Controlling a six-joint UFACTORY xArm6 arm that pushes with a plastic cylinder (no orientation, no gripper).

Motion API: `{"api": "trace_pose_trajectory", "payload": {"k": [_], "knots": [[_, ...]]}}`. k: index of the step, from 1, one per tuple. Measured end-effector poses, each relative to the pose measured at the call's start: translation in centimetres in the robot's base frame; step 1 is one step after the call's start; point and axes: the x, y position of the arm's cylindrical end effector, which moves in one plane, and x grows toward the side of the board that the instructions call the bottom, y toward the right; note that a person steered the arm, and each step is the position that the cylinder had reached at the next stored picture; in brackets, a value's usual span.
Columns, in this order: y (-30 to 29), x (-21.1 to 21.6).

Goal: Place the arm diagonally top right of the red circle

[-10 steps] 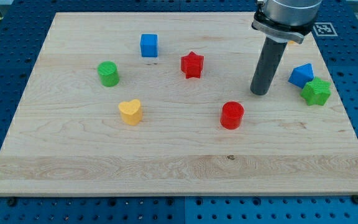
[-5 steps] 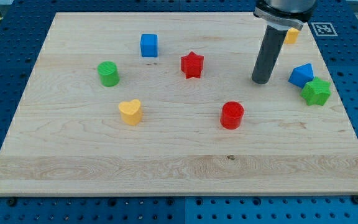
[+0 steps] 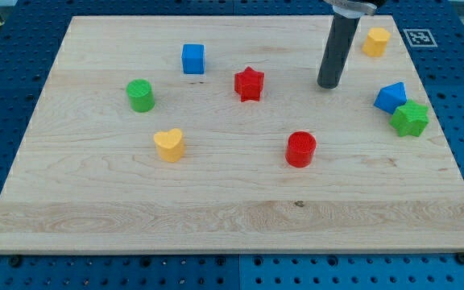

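Observation:
The red circle (image 3: pixel 301 149) stands on the wooden board (image 3: pixel 216 201), right of the middle. My tip (image 3: pixel 328 84) rests on the board up and to the right of the red circle, well apart from it. The tip lies between the red star (image 3: pixel 249 84) at its left and the blue block (image 3: pixel 390 97) at its right, touching neither.
A green star (image 3: pixel 410 118) sits against the blue block near the right edge. A yellow block (image 3: pixel 376 40) lies at the top right. A blue cube (image 3: pixel 193 59), a green cylinder (image 3: pixel 140 95) and a yellow heart (image 3: pixel 168 145) lie on the left half.
My tip has moved toward the view's top and slightly left, away from the red circle. The yellow block at the top right has come into view. No block has moved.

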Motion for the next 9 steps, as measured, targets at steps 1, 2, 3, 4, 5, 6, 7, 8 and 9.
{"api": "trace_pose_trajectory", "payload": {"k": [1, 2, 3, 4, 5, 6, 7, 8, 9], "knots": [[1.3, -1.3], [1.6, -1.7], [1.6, -1.7], [0.8, -1.7], [0.4, -1.7], [0.3, -1.7], [0.3, -1.7], [0.1, -1.7], [0.0, -0.2]]}}
